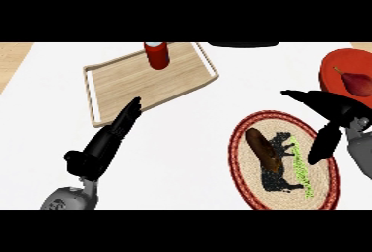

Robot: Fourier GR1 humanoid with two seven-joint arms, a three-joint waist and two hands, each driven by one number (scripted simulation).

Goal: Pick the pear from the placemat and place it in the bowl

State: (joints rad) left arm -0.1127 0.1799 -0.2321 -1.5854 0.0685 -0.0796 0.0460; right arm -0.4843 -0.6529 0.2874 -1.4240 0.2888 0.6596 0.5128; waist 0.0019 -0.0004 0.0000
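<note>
Nearest the camera in the head view, at lower left, the left hand lies with its fingers straight and together, holding nothing, its tips overlapping the near edge of the wooden tray. At the right, the right hand is spread wide, thumb reaching one way and fingers the other, also holding nothing. It sits between the round woven placemat and the red bowl, with one finger overlapping the placemat's right rim.

The pear is not on the placemat. It lies inside the bowl at upper right, dark red, stem pointing up-left and apart from the hand. Judged from that, the placing looks done.

On the placemat lies a brown oblong item that I cannot identify, over a dark printed figure and a green strip.

The pear will likely handle as a light, stiff fruit with smooth, somewhat slippery skin that bruises if squeezed. Its rounded belly is probably the best place to hold it, fingers on one side and thumb opposite. The narrow neck would tend to slide out, and the stem is too thin to hold.

Counted on the white surface: one pear, one bowl, one placemat, one brown item, one tray, and one red bottle upright on the tray. Two hands show.
</note>
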